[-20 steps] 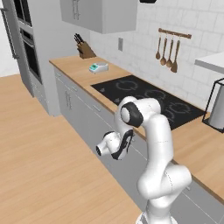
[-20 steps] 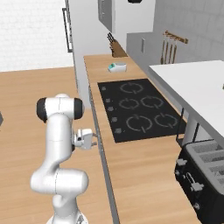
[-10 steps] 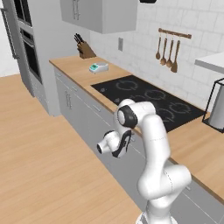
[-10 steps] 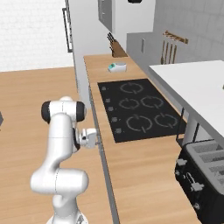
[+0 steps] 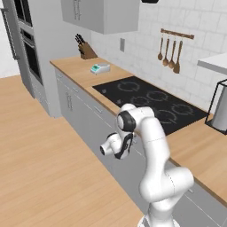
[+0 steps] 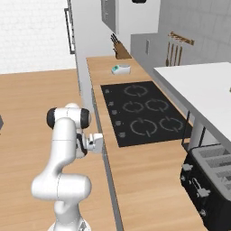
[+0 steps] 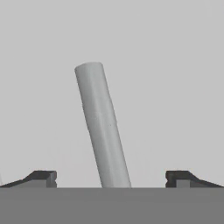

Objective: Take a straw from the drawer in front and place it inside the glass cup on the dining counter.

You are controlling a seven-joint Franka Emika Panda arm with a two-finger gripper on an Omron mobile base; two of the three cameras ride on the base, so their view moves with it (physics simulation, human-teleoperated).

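My gripper (image 5: pixel 126 146) is held low against the grey cabinet fronts below the wood worktop, pointing at them. Seen from the right base, the gripper (image 6: pixel 98 141) sits just under the worktop's edge. The hand view gives the closest look: my gripper (image 7: pixel 111 177) stands open, a slim grey bar handle (image 7: pixel 99 124) rising slanted between its two fingertips without touching either. Behind the handle is the flat light grey drawer (image 7: pixel 170 87) front, and the drawer is shut. The straw is hidden. The glass cup and the dining counter are out of view.
A black hob (image 5: pixel 150 101) is set into the worktop (image 5: pixel 195 150) above my hand. Further along it are a knife block (image 5: pixel 84 49) and a small white-green device (image 5: pixel 100 68). A black toaster (image 6: pixel 212 178) stands at the near right. Wood floor (image 5: pixel 40 155) lies open to the left.
The hand has moved a little closer to the cabinet front and the elbow has shifted slightly. The jaws stay open.
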